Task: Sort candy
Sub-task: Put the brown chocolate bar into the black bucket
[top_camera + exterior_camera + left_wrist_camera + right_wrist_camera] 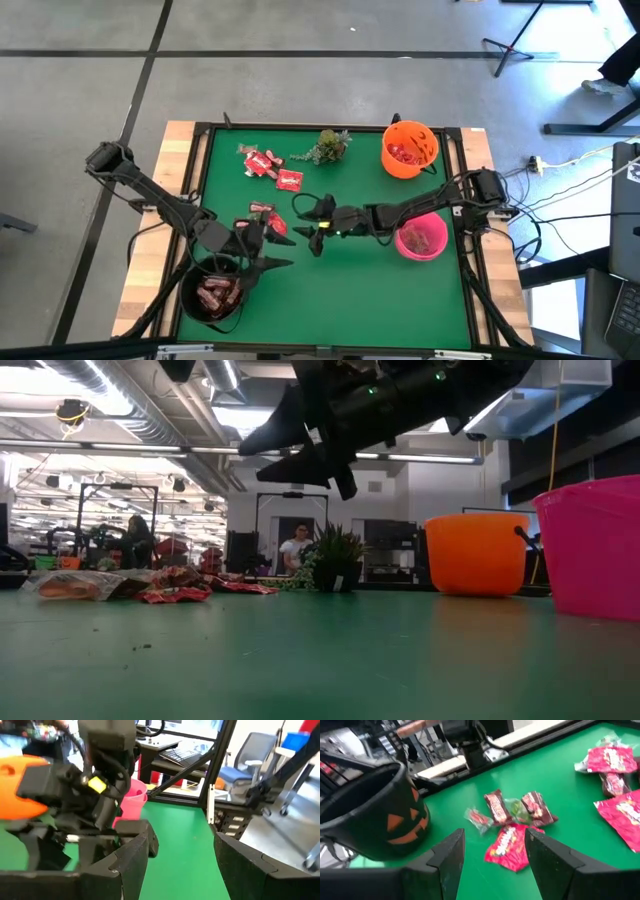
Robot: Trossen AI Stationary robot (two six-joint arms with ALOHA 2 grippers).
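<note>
The candy lies in two groups on the green table: red packets and dark bars (266, 164) at the far left, and a nearer cluster (266, 221) of a red packet (507, 847), brown bars (496, 808) and a clear-wrapped piece (477, 818). My right gripper (305, 223) hovers open above and just to the right of the near cluster, its fingers (451, 854) framing the red packet without touching it. My left gripper (278, 252) stands open near the black pumpkin bowl (214, 296), which holds dark bars, with nothing between its fingers (134, 860).
An orange bowl (408, 150) with red candy stands at the far right and a pink bowl (422, 238) with a few pieces at the right. A green plant sprig (328, 147) sits at the far middle. The table's near middle is bare green mat (360, 300).
</note>
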